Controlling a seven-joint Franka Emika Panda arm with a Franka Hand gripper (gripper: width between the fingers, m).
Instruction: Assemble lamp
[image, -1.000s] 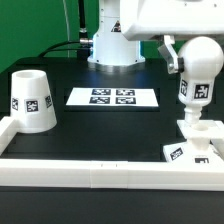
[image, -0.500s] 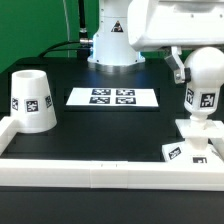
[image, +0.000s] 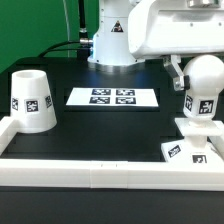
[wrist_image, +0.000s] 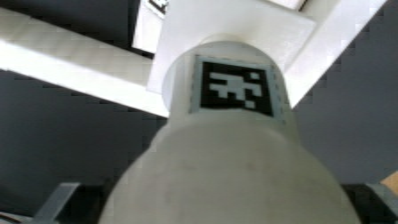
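Claw (wrist_image: 217, 198) is pinching the rounded white plastic bulb (image: 203, 88) by its wide upper body, as far as I can judge; the wrist view shows the grey fingers (wrist_image: 54, 200) flanking it at both sides, contact itself is not sharp; bulb hangs upright at the exterior view's right, tag facing the camera, its stem meeting the socket of the small square white plastic base (image: 196, 147) on the black worktop (image: 120, 130); cannot tell if the stem is seated or only touching; handling guess: hollow moulded plastic, light, stiff, smooth and curved, so it may slip or twist between flat pads; best hold is across the widest part, square to the axis, not on the thin stem, which looks like the weak spot; base is small and loose, likely to skid if pushed sideways, so press straight down; the white truncated-cone plastic shade (image: 32, 100) stands well apart at the exterior view's left, light too, thin-walled, take it by the rim or the narrow top.
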